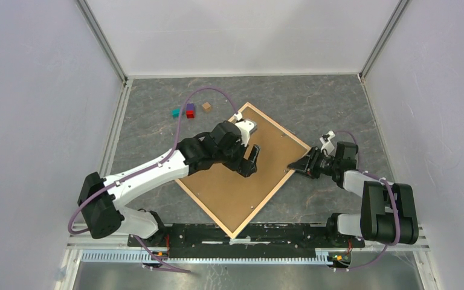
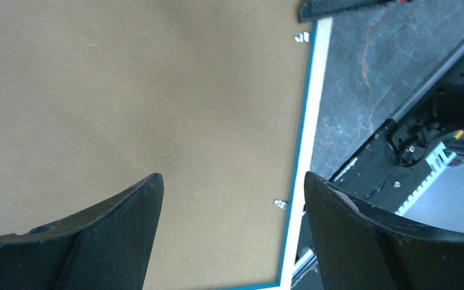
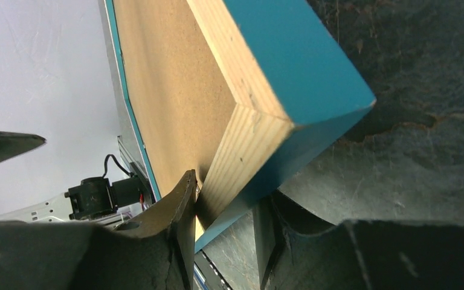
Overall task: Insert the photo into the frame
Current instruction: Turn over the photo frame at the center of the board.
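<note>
The frame (image 1: 279,125) lies face down as a diamond in the middle of the table, with the brown backing board (image 1: 241,187) filling its back. The photo is hidden. My left gripper (image 1: 251,162) hovers open over the middle of the board; in the left wrist view its fingers (image 2: 232,181) straddle bare board (image 2: 145,90) and the pale frame edge (image 2: 314,103). My right gripper (image 1: 293,166) is at the frame's right corner. In the right wrist view its jaws (image 3: 226,193) are shut on the frame (image 3: 296,66), one finger on the wood back, the other under the blue face.
Small cubes sit at the back left of the table: teal (image 1: 175,112), red with purple (image 1: 190,111) and brown (image 1: 206,107). Metal tabs (image 2: 281,204) stick out along the frame's inner edge. The black arm rail (image 1: 248,232) runs along the near edge. White walls enclose the table.
</note>
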{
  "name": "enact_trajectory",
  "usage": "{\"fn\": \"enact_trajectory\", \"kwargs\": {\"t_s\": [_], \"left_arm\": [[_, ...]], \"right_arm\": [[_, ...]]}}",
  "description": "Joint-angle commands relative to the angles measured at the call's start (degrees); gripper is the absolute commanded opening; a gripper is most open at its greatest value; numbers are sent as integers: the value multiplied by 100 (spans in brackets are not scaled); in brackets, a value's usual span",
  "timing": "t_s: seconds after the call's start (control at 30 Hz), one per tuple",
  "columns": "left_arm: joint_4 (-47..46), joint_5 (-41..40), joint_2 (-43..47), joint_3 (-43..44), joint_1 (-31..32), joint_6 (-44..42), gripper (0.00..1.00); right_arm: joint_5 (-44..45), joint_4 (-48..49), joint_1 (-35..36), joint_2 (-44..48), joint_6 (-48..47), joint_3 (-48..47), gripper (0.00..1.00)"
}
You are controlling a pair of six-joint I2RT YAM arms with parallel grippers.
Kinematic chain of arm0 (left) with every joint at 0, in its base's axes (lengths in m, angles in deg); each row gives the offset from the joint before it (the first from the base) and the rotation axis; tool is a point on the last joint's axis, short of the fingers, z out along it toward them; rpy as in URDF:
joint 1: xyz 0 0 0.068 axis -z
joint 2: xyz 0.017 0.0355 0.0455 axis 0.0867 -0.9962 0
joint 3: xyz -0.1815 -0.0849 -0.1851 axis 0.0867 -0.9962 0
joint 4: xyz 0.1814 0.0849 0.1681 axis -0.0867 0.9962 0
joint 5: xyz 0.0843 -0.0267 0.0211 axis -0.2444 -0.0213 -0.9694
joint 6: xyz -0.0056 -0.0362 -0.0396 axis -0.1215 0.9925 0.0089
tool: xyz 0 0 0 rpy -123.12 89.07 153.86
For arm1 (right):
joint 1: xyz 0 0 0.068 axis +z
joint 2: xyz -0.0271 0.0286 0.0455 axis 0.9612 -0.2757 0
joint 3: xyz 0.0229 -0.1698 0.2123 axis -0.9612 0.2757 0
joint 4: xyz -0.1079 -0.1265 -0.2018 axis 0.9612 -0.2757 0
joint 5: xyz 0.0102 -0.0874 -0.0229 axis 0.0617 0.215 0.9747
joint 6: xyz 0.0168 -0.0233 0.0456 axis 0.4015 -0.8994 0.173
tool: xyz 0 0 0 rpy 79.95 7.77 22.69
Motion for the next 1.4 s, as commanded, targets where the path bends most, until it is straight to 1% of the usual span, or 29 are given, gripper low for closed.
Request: {"fn": "enact_trajectory", "kwargs": {"t_s": [0.0,0.13,0.27,0.4,0.47,0.5,0.57,0.67,0.77,0.93,1.03,1.13,1.27,1.37], "left_arm": [[-603,991,138,-266,-33,356,92],[-768,1325,22,-311,-27,467,95],[-787,1475,-200,-133,-27,514,97],[-518,1618,-710,385,-21,654,99],[-215,1519,-1072,745,34,683,100],[-33,1260,-1275,939,121,628,100],[454,454,-1603,1403,440,390,100],[973,-929,-2171,2082,1053,12,100],[1400,-2005,-2751,2646,1621,-250,100],[1953,-3397,-3551,3265,2305,-613,100],[2128,-4083,-3805,3381,2530,-632,100],[2258,-4794,-3937,3358,2587,-617,100],[2308,-5127,-3955,3263,2636,-609,100],[2400,-5615,-3973,3276,2754,-601,97]], "right_arm": [[585,865,9,-126,-1201,-449,0],[575,879,11,-187,-844,-559,0],[628,826,12,-110,-603,-582,0],[703,633,11,-72,-309,-623,0],[840,423,11,-80,-131,-670,0],[945,322,11,-76,-12,-679,0],[1075,233,11,-63,380,-658,0],[1171,194,18,19,929,-601,0],[1397,-52,18,206,1311,-632,0],[1776,-615,20,496,1525,-833,0],[1770,-642,20,651,1692,-837,0],[1637,-629,20,709,1764,-854,0],[1662,-767,20,820,1837,-856,0],[1885,-929,19,1037,1960,-829,0]]}}
